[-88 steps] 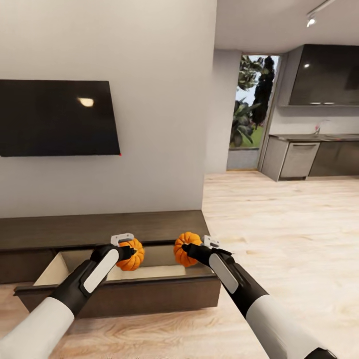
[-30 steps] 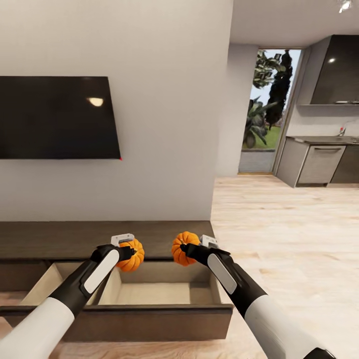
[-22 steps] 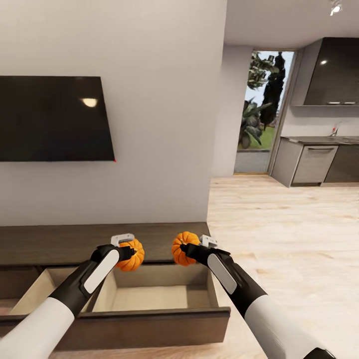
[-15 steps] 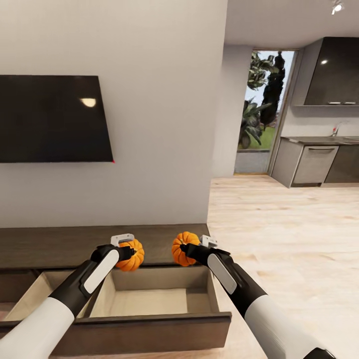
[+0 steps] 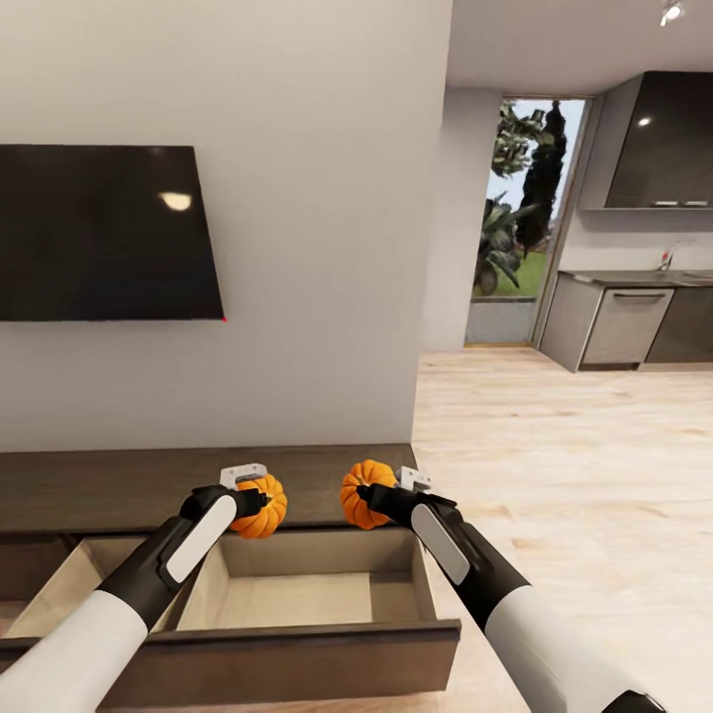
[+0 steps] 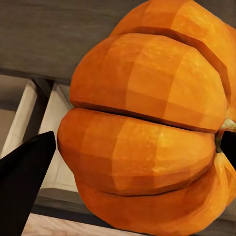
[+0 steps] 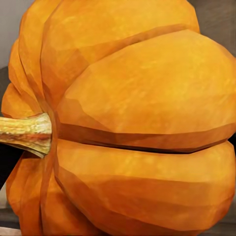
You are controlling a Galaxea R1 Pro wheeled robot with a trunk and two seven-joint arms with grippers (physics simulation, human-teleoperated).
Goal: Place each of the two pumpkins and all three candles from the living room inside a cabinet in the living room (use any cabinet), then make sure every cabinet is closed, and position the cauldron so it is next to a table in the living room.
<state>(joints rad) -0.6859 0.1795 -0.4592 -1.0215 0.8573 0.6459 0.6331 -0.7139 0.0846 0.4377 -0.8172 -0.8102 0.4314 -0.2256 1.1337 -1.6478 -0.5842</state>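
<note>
Each of my grippers holds a small ribbed orange pumpkin above the low dark brown cabinet [image 5: 119,483]. My left gripper [image 5: 255,503] is shut on one pumpkin [image 5: 263,508], which looms large in the left wrist view [image 6: 147,132]. My right gripper [image 5: 364,495] is shut on the other pumpkin [image 5: 360,492], seen close up with its stem in the right wrist view [image 7: 132,123]. Both pumpkins hang over the rear of an open drawer [image 5: 297,594] with pale wood insides and nothing in it. A second open drawer [image 5: 59,584] lies to its left. The candles and the cauldron are out of view.
A black TV [image 5: 104,233] hangs on the white wall above the cabinet. To the right, light wood floor [image 5: 564,446] runs to a grey kitchen counter [image 5: 624,317] and a glass door [image 5: 520,218] with plants outside.
The camera has come closer and shifted, so the cabinet and its open drawers sit lower and larger. Both grippers still hold their pumpkins in the same pose.
</note>
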